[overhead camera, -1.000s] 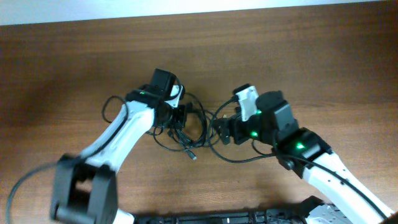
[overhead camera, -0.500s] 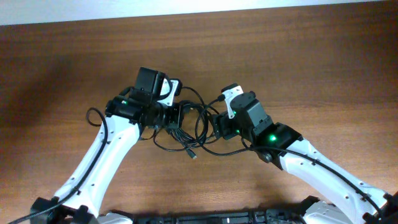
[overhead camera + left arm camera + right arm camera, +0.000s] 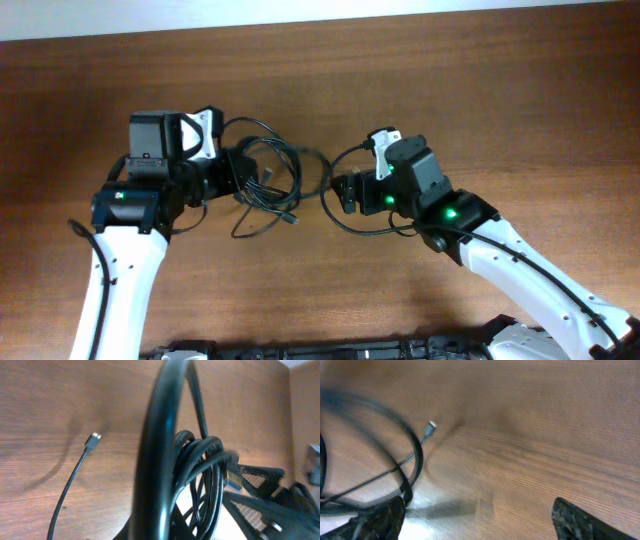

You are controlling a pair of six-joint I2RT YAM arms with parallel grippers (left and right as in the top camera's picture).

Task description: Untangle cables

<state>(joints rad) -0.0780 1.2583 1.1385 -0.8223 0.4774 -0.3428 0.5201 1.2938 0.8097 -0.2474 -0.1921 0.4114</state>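
**A:** Where are the cables?

**B:** Your thin, flexible black cables (image 3: pixel 268 178) form a loose knot of overlapping loops held up above the brown wooden table (image 3: pixel 500 90). They hang between your two arms, nearer the left one. One strand trails out below the knot and ends in a small plug end (image 3: pixel 293 215) hanging above the wood. Another strand curves away to the right and passes close by your right arm's tip.

**A:** What is my left gripper doing?

**B:** Your left gripper (image 3: pixel 232 172) is at the left edge of the knot and looks clamped on the cables there. From its wrist camera the loops rise right up to the lens, thick and blurred. They are off the table and throw a shadow on it. Behind them a tighter coil of several turns shows. The fingers themselves are hidden by the cords, so you have only the overhead view to judge the grip by.

**A:** And my right gripper?

**B:** Your right gripper (image 3: pixel 340 192) is spread wide. In its wrist view the two fingers (image 3: pixel 580 520) stand at opposite bottom corners with only bare wood between them. A blurred loop passes beside the left-hand finger, and I cannot tell whether it touches. It has hold of nothing.
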